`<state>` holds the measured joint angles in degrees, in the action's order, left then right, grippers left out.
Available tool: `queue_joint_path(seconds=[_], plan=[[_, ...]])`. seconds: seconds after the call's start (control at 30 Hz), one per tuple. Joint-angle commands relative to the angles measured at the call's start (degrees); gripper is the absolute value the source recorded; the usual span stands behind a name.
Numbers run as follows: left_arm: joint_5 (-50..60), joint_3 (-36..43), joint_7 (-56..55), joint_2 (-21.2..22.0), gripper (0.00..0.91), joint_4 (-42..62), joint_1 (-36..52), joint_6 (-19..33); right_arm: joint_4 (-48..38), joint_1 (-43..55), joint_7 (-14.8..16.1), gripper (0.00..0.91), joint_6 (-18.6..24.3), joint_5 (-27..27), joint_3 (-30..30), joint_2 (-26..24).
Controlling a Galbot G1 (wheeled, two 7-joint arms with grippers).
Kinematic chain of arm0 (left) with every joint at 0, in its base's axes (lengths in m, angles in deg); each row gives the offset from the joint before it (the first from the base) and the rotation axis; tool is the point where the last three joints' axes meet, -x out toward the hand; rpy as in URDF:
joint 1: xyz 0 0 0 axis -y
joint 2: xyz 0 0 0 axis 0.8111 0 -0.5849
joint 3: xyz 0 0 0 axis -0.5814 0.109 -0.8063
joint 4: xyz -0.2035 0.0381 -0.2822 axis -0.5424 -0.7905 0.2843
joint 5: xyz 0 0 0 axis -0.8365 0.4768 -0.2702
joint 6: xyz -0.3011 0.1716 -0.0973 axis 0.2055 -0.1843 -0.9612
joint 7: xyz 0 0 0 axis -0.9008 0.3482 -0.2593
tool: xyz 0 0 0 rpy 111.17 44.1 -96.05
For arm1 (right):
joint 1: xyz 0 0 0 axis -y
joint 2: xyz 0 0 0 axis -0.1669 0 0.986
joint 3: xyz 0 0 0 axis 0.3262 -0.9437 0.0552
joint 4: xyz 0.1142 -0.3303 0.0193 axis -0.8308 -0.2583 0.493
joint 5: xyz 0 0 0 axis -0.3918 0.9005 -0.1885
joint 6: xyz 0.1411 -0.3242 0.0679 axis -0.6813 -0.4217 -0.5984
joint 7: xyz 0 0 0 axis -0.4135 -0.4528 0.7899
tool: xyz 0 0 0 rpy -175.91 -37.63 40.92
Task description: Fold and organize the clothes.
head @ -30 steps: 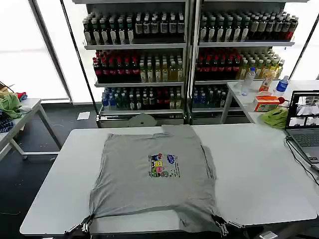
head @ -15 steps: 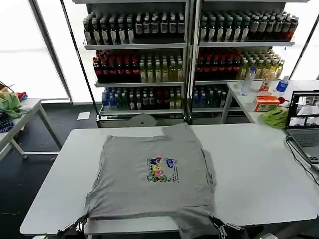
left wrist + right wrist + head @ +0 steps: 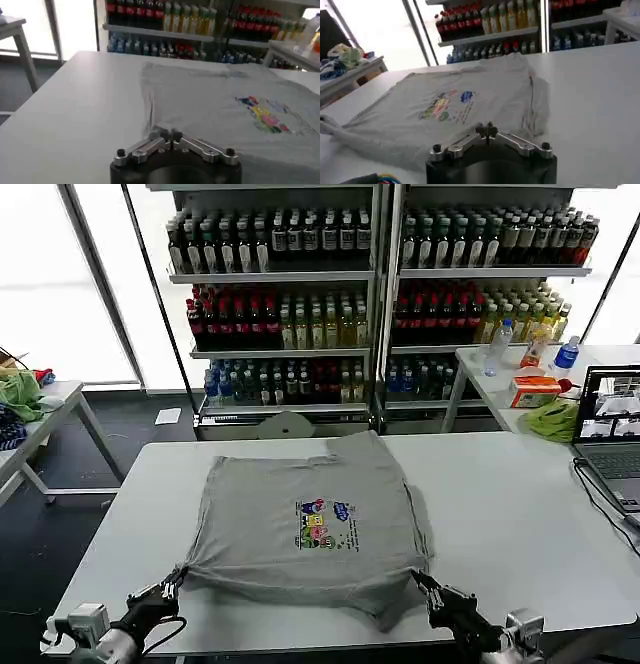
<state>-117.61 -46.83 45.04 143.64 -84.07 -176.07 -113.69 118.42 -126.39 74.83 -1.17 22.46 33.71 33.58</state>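
Shirt (image 3: 305, 519): grey, print (image 3: 326, 524) up, lying mid-table (image 3: 520, 514), collar end toward the right.
Change: near side has been carried farther from the table's front edge, bunched.
Left gripper (image 3: 172, 585): pinched shut on the near side's left corner.
Right gripper (image 3: 419, 581): clamped on the right corner.

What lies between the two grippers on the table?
In the head view, the folded near side of the grey shirt spans from the left gripper to the right gripper.
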Motion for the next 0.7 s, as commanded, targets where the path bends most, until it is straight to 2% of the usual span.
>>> queue_joint_path(seconds=[0.03,0.4,0.63,0.7], plan=[[-2.2,1.8,-0.2,-2.7,0.010,3.0,9.8,-1.1,-3.2,8.9,-0.7,0.000,-0.6,-0.5,-2.5,0.6],[-4.0,5.6,-0.3,-4.7,0.010,13.0,18.3,-1.0,-10.7,18.0,-2.3,0.000,-1.0,0.5,-7.9,2.4],[-4.0,10.0,-0.2,-2.3,0.030,19.1,23.1,-0.7,-16.4,20.8,-2.7,0.000,0.3,4.7,-11.7,5.1],[-3.6,10.8,-0.4,-1.6,0.071,20.4,24.1,-0.5,-18.1,21.9,-3.0,0.000,0.6,5.4,-12.3,6.1]])
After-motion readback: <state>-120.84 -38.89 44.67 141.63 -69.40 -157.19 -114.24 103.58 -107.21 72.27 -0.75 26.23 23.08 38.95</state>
